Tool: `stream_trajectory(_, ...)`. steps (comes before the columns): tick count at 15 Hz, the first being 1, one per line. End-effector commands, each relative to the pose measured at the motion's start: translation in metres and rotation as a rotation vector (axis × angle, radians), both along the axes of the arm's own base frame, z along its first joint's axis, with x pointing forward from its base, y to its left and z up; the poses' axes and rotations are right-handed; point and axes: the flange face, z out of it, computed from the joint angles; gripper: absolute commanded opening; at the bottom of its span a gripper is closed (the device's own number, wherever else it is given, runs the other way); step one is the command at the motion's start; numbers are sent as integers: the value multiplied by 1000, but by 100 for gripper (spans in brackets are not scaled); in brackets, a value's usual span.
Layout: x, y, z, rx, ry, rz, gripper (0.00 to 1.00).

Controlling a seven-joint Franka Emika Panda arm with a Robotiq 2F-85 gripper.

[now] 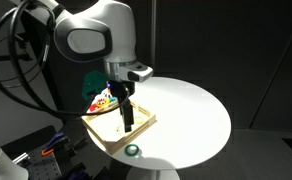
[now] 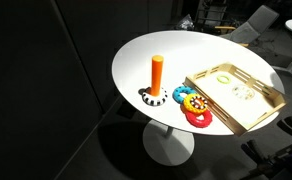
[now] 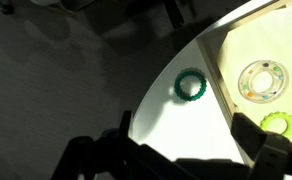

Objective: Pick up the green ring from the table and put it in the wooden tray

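The green ring [image 3: 191, 86] lies flat on the white table [image 3: 171, 130], just outside the long edge of the wooden tray [image 3: 223, 90]. In an exterior view the green ring [image 1: 133, 150] sits near the table's front edge, by the tray [image 1: 104, 136]. My gripper [image 1: 128, 122] hangs over the table's edge beside the tray, pointing down. In the wrist view its two dark fingers [image 3: 191, 150] are spread apart with nothing between them, short of the ring. In an exterior view that shows the tray [image 2: 266, 100], neither gripper nor green ring is visible.
A multicoloured ring toy [image 2: 193, 105] and an upright orange peg [image 2: 157, 73] stand on the table [image 2: 136, 55] next to the tray. A clear ring [image 3: 263, 80] and a yellow-green ring [image 3: 278, 122] lie inside the tray. The table edge is close to the green ring.
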Motion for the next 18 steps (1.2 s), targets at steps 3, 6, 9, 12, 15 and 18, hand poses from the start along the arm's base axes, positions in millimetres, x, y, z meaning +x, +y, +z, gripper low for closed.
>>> stream_trajectory(3,8,-22,-30,-7,-69,-16,100)
stream_trajectory(6,16,-28,-55,8,-95,-17,100)
stream_trajectory(9,24,-26,-81,35,-95,-13,100)
stream_trajectory(12,32,-17,-107,66,-72,-2,100)
stream_trajectory(15,42,-10,-127,76,-41,6,100)
stream_trajectory(18,50,-4,-145,76,-13,23,100)
